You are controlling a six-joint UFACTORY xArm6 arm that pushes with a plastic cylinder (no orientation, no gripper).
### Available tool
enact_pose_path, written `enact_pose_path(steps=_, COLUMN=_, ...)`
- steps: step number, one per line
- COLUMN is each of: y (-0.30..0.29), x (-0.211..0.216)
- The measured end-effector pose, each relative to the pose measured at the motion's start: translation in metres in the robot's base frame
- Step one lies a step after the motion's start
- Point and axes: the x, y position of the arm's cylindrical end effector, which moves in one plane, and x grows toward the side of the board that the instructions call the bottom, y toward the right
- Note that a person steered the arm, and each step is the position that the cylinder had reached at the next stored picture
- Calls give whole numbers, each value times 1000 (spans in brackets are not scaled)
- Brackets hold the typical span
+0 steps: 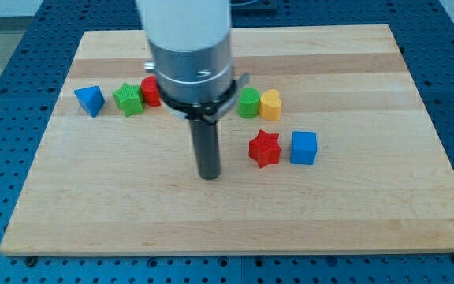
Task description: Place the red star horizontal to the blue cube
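Red star (264, 149) sits just left of the blue cube (303, 147), side by side and almost level. Your tip (209, 175) is a plain rod with no claw to open or shut. It rests left of the star, a bit lower. Both blocks look smooth; the board (353, 221) is pale wood.

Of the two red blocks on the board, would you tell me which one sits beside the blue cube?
The red star, just left of the blue cube; the other red block sits half-hidden behind the arm.
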Motion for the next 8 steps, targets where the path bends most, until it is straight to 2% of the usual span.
enact_pose_path(steps=2, y=39, x=-7)
enact_pose_path(steps=3, y=14, x=-7)
enact_pose_path(steps=5, y=-227, x=-17)
enact_pose_path(steps=6, y=-272, x=-31)
enact_pose_path(steps=7, y=-274, x=-40)
enact_pose_path(steps=8, y=-273, x=-100)
